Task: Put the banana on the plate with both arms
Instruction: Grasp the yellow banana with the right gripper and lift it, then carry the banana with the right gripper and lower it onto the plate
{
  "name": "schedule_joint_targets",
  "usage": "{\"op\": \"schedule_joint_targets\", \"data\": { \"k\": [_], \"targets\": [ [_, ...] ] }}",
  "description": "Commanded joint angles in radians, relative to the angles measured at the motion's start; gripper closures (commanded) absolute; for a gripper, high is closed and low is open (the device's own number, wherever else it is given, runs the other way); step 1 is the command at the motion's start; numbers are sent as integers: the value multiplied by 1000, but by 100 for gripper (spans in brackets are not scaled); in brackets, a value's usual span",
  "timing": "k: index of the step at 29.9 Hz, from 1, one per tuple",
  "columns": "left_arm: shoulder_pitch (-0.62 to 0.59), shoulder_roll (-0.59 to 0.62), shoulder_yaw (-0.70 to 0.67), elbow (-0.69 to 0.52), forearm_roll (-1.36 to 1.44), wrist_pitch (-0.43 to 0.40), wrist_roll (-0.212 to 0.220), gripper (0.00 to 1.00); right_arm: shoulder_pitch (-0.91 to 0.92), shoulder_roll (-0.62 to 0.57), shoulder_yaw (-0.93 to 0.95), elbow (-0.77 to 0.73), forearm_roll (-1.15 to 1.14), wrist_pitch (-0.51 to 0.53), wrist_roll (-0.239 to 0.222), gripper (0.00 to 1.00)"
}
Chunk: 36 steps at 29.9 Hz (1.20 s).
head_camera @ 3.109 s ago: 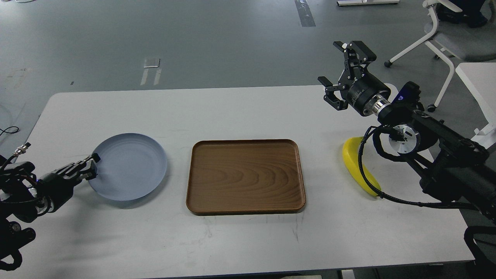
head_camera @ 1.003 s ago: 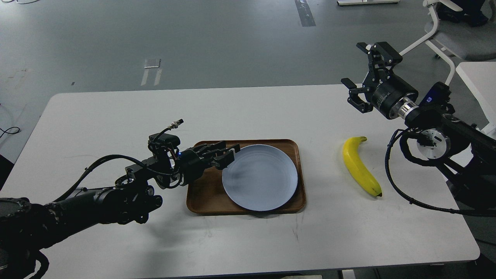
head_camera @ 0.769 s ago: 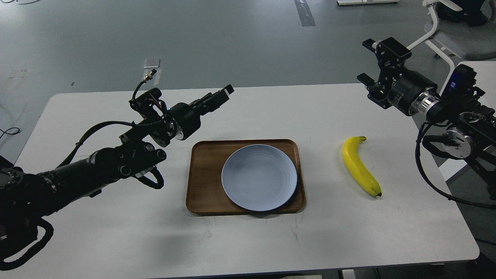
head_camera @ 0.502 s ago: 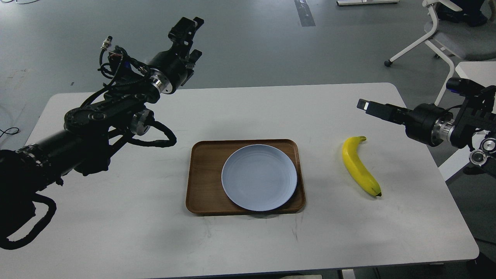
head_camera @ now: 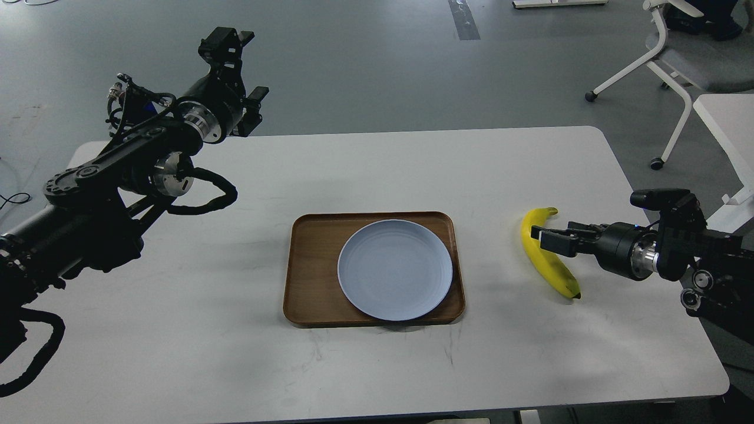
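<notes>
The yellow banana [head_camera: 559, 275] lies on the white table [head_camera: 235, 353], right of the tray. The pale blue-grey plate [head_camera: 394, 270] sits inside the brown wooden tray [head_camera: 312, 265], towards its right side. My right gripper [head_camera: 545, 240] reaches in low from the right, and its fingertips overlap the banana's middle. It is seen edge-on, so I cannot tell how its jaws stand or whether it touches the banana. My left gripper [head_camera: 241, 65] is open and empty, raised high beyond the table's far left edge.
A white office chair [head_camera: 665, 53] stands on the floor at the far right. The corner of a second white table [head_camera: 727, 126] is beside it. My left arm's elbow [head_camera: 165, 176] hangs over the table's left part.
My left gripper set the plate in the tray, let go and rose to the far left. My right gripper came down from high at the back to the banana. The banana stayed still.
</notes>
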Motion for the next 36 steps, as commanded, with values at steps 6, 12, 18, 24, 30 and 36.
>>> {"op": "schedule_joint_targets", "data": {
  "k": [6,12,18,24,30,36],
  "targets": [
    [25,18,-12,-17,-11,-3,10,2,4,109,-22,-149,-7,-29,1,22],
    [31,19,-72,-19,-78,-59,67,2,34,158,-81,-186,-13,-49,2,68],
    [31,21,-72,-19,-78,-86,70,2,77,162,-149,-189,-13,-53,48,78],
    [34,18,-60,-16,-75,-79,67,2,146,168,-163,-175,-18,-120,180,95],
    [35,21,-58,-16,-66,-83,65,2,297,240,-307,-177,-122,-264,272,99],
    [37,24,-60,-17,-64,-81,56,2,406,428,-436,-258,-122,-315,272,100]
  ]
}}
